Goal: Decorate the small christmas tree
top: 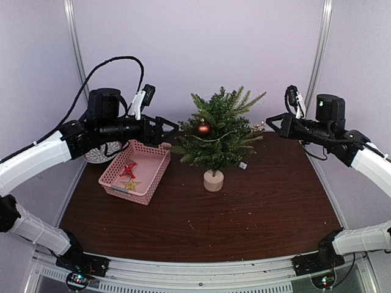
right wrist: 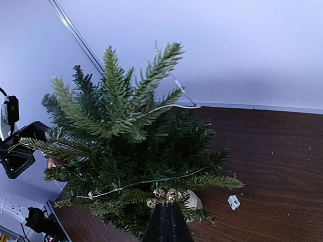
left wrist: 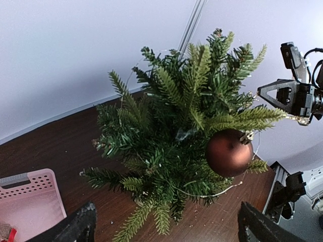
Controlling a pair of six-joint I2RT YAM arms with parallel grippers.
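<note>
The small christmas tree [top: 217,131] stands upright on its pale wooden stump [top: 213,180] at the back middle of the table. A brown-red ball ornament [top: 203,127] hangs on its left side, about halfway up, with a thin light wire [right wrist: 151,181] draped through the branches. My left gripper [top: 174,128] hovers just left of the tree, open and holding nothing, and the ball [left wrist: 228,152] lies ahead between its fingers [left wrist: 75,227]. My right gripper [right wrist: 167,209] is at the tree's right side. It is shut on a gold bead ornament [right wrist: 166,195] among the middle branches.
A pink basket [top: 153,177] sits left of the tree holding a red ornament [top: 127,169] and a gold star [top: 130,184]. A round white openwork container lies behind the basket under my left arm. A small white piece [top: 242,165] lies on the table beside the stump.
</note>
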